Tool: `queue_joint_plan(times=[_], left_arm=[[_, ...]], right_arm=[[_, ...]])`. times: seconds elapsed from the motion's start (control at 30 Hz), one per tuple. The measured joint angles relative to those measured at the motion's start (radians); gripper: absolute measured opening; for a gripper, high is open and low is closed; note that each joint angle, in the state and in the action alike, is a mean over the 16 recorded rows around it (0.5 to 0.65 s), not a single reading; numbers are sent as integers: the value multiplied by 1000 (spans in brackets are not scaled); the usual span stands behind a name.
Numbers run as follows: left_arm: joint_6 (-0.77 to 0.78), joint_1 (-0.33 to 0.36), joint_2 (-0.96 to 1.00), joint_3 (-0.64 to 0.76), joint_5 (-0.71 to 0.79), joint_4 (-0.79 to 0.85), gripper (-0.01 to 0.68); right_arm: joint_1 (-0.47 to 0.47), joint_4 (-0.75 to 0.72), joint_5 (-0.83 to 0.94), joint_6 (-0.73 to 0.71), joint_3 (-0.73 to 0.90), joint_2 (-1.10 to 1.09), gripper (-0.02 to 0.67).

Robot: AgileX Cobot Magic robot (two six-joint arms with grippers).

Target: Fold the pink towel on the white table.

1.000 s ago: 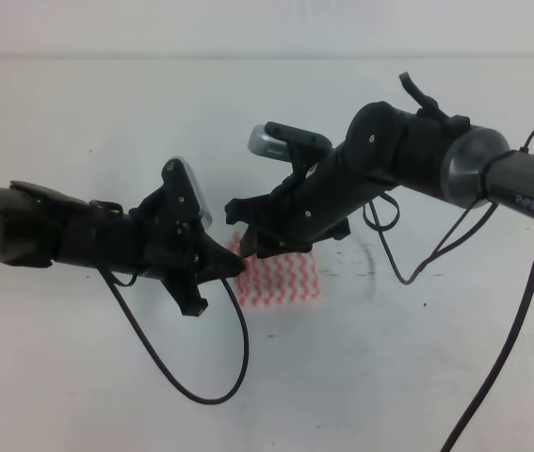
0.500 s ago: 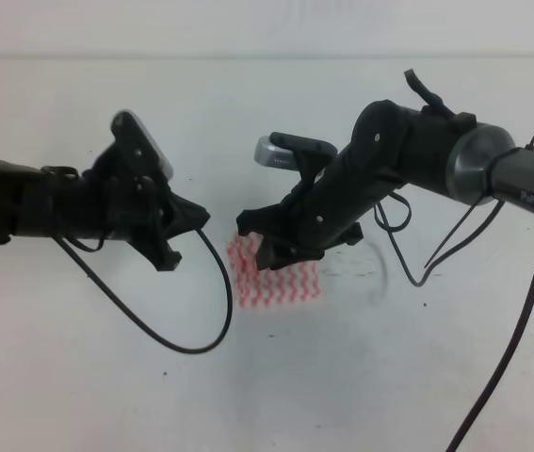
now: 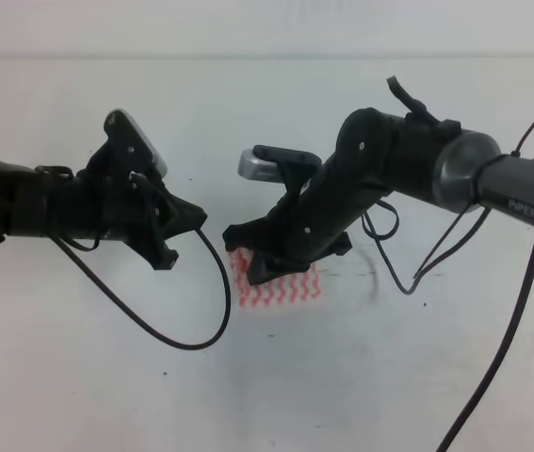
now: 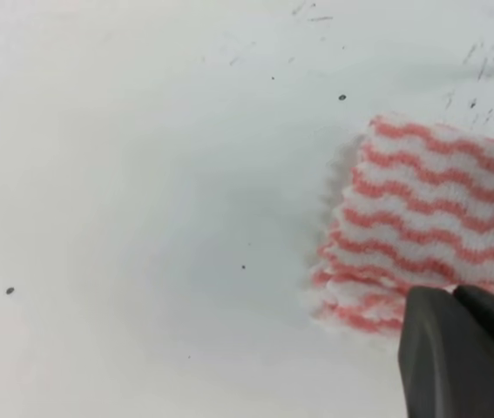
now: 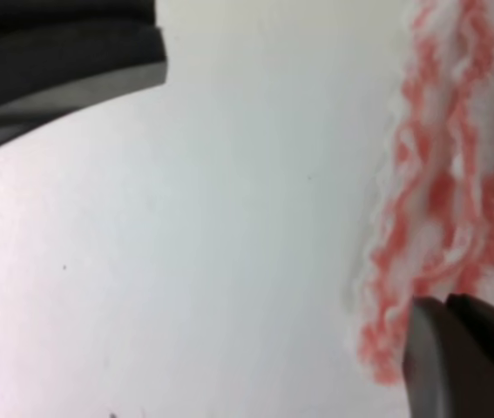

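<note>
From the high view, your pink towel [image 3: 281,287] lies folded on the white table [image 3: 361,377]; the right gripper [image 3: 248,256] sits over its upper left, the left gripper [image 3: 191,221] apart to its left. In both wrist views the fingers look pressed together, pinching nothing.

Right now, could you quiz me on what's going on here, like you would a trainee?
1. True or false: the pink towel lies bunched into a ball.
2. Which gripper hangs over the towel? A) left gripper B) right gripper
3. What surface does the towel rest on?

Key:
1. False; it lies flat, in layers.
2. B; the left one is off to the side.
3. The white table.
</note>
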Motion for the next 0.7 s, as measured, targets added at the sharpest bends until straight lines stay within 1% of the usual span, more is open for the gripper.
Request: queue_joint_plan(times=[0.7], left_arm=[[-4,0,0,0,3,0,-5]], right_arm=[[18,14,39,-6,-1,25,-17]])
